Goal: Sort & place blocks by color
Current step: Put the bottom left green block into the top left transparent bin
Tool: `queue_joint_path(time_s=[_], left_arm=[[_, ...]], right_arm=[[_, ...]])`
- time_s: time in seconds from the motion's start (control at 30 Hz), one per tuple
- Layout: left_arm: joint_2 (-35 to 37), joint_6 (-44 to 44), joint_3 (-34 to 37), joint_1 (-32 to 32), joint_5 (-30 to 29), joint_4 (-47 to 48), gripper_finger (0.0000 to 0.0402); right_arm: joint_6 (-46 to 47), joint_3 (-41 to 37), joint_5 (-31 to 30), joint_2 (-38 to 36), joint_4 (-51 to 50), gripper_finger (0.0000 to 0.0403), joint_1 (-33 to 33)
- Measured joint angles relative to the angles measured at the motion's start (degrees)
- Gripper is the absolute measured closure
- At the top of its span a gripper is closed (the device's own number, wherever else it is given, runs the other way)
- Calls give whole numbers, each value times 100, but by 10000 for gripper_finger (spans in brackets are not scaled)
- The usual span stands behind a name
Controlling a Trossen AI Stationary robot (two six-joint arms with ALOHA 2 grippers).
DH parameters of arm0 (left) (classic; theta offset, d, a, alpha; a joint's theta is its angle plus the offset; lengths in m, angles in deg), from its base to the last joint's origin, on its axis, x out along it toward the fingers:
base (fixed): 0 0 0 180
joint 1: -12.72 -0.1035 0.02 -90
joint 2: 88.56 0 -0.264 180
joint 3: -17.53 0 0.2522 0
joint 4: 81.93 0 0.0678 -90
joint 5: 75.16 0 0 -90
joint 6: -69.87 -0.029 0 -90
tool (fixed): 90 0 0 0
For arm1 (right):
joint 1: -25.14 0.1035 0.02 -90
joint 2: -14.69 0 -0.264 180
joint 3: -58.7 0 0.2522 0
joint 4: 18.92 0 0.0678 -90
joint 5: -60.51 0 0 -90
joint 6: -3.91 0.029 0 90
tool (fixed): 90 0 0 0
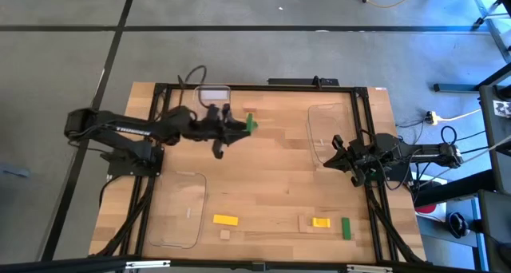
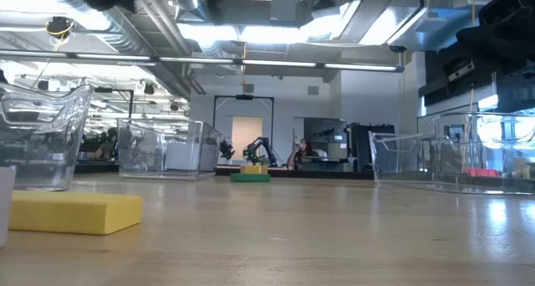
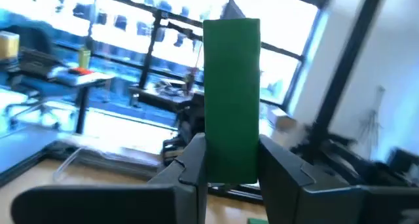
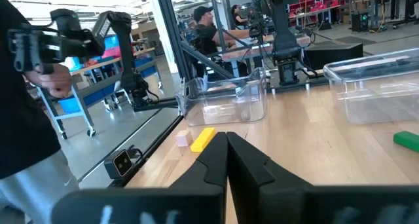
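Green block (image 3: 230,99) rides clamped in the left gripper (image 1: 239,128) near the table's (image 1: 271,177) far edge, awaiting tray placement; right gripper (image 1: 345,157) idles, fingers closed empty.

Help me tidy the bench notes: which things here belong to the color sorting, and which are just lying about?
Job:
green block, gripped in the left gripper
second green block
yellow blocks
tan cubes
clear trays

Lying about:
right gripper, jaws shut, idle
cables off the table's edge
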Motion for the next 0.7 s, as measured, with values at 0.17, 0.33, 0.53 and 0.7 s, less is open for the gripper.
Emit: queue_joint_path(time_s=[0.17, 0.33, 0.53, 0.7], left_arm=[[573, 172, 463, 53, -386, -26, 314], [911, 151, 538, 31, -396, -43, 314], [1192, 268, 539, 31, -575, -34, 314], [1317, 279, 539, 112, -1044, -34, 314]], right_arm=[[1, 0, 0, 0, -2, 393, 0], [1, 0, 0, 0, -2, 393, 0], [-1, 0, 0, 0, -2, 393, 0], [-1, 0, 0, -2, -2, 393, 0]])
